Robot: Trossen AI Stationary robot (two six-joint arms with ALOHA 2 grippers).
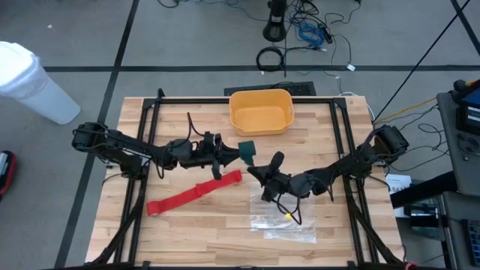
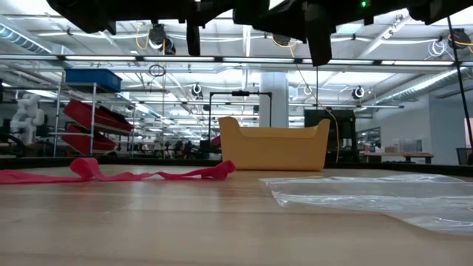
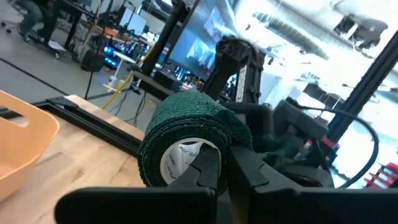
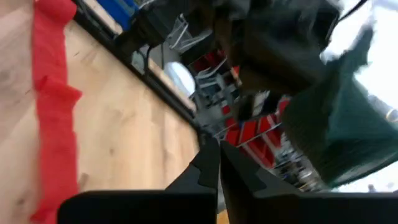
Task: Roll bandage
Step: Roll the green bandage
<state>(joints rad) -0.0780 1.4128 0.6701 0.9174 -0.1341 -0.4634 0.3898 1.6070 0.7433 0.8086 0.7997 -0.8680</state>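
High view: two arms above the tabletop [image 1: 187, 225].
Bandages: one red strip [image 1: 195, 193], one green roll [image 1: 247, 152].
Left gripper [image 1: 231, 155]: jaws pinching the green roll.
Right gripper [image 1: 253, 174]: jaws pressed together.
Bins: one yellow bin [image 1: 261, 111].
Bags: one clear plastic bag [image 1: 289, 217].

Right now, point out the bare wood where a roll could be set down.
Free patches: between the red bandage and the table's near edge, and left of the yellow bin. Crowded: the middle, where both arms meet over a green roll, and the clear plastic bag at near right.
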